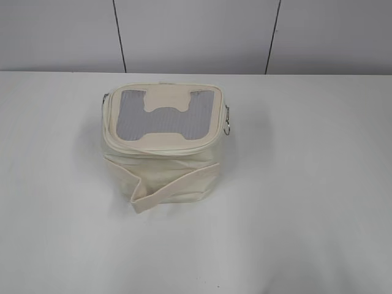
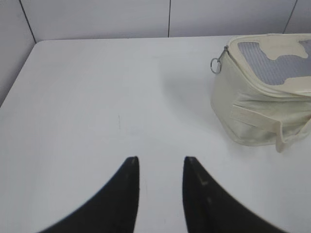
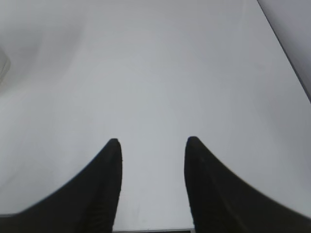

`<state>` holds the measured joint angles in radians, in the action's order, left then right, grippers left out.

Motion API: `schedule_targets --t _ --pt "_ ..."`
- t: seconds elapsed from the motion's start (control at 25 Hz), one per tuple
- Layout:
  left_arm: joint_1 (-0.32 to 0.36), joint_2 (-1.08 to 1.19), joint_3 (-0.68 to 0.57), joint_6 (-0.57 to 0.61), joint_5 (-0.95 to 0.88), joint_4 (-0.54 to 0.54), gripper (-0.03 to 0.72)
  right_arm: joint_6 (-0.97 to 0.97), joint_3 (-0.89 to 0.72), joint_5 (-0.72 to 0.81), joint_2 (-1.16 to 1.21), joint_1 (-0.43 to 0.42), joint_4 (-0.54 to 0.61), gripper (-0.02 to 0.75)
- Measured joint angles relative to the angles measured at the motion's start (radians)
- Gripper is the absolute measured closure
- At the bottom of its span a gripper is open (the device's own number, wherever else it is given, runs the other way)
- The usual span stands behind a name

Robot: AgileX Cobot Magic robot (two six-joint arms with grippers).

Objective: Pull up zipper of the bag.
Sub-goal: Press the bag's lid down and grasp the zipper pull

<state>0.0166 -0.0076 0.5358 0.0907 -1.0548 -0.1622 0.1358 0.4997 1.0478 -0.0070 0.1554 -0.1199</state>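
Observation:
A cream fabric bag [image 1: 162, 147] with a grey mesh lid panel stands on the white table, a strap across its front. It also shows at the right of the left wrist view [image 2: 262, 92], with a metal ring [image 2: 215, 65] on its side; another ring [image 1: 227, 125] hangs on its right side. The zipper runs round the lid rim; its pull is not clearly visible. My left gripper [image 2: 161, 159] is open and empty, left of the bag. My right gripper [image 3: 152, 141] is open and empty over bare table. Neither gripper shows in the exterior view.
The white table [image 1: 306, 184] stretches around the bag. Grey wall panels [image 1: 196, 33] stand behind the far edge. The table's right edge shows in the right wrist view [image 3: 284, 48].

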Motion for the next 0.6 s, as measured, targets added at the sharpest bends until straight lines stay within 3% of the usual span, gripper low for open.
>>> schedule_targets --t 0.6 --pt "0.000 0.000 0.000 0.000 0.000 0.000 0.451 0.000 0.000 0.000 0.000 0.000 0.000 0.394"
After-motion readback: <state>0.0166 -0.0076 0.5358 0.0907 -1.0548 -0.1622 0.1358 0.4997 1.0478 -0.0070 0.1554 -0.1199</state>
